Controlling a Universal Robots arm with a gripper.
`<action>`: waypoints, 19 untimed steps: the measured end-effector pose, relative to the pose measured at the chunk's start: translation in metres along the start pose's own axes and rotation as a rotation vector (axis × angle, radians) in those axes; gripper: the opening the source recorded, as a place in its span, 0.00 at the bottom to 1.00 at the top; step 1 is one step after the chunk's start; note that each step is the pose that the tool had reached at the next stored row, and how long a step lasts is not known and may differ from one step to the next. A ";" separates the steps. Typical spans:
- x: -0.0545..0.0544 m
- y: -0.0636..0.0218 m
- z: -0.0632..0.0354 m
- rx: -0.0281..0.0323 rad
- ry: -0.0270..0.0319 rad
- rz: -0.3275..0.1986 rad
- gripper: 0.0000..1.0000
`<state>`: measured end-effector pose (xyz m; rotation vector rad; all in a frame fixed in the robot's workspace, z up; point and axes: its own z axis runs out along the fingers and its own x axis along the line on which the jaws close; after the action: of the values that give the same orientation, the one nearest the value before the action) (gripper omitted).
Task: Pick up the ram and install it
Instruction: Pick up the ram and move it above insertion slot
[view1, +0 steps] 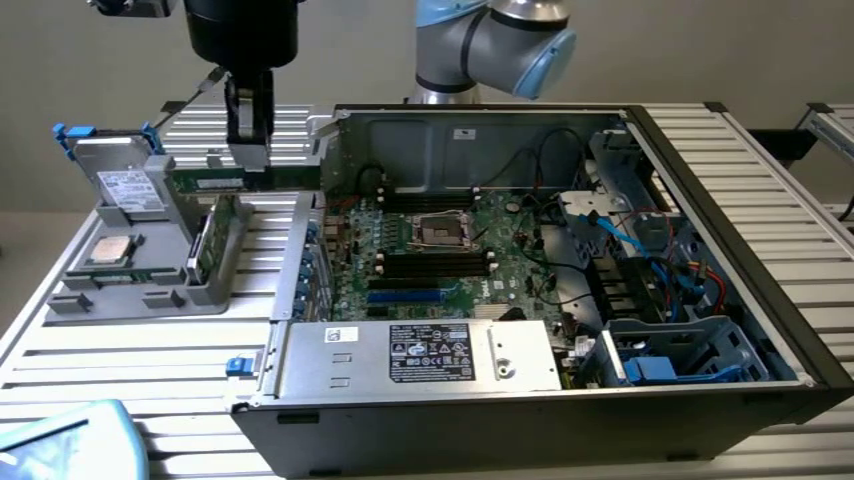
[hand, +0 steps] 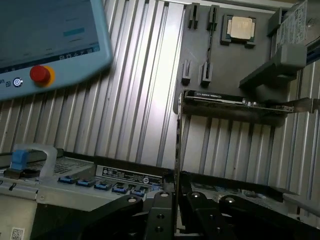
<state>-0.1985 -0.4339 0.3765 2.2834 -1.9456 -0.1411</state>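
The ram (view1: 214, 181) is a long thin green stick held level above the back of the grey parts tray (view1: 80, 300), at the exterior view's left of the open computer case (view1: 747, 300). My gripper (view1: 250, 150) comes down from above and is shut on the stick's top edge. In the wrist view the ram (hand: 178, 145) shows edge-on as a thin line running out from between the black fingers (hand: 160, 212) of the gripper (hand: 176, 200). The motherboard (view1: 514, 235) lies inside the case with black memory slots (view1: 427, 265) beside the processor socket (view1: 441, 230).
The tray holds a square silver processor (view1: 110, 250) (hand: 241, 28), a taller green card with metal bracket (view1: 214, 240) (hand: 235, 102) and a drive (view1: 130, 190). A power supply (view1: 427, 355) fills the case front. A teach pendant (hand: 45, 40) (view1: 60, 440) lies on the ribbed table.
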 end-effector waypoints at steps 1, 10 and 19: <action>0.001 -0.0037 -0.0012 -0.0001 0.0005 0.000 0.14; 0.007 -0.0401 -0.0125 -0.0009 0.0054 0.001 0.14; 0.011 -0.0676 -0.0189 0.0275 0.0115 0.002 0.14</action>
<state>-0.1280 -0.4334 0.3841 2.2936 -1.9568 -0.1014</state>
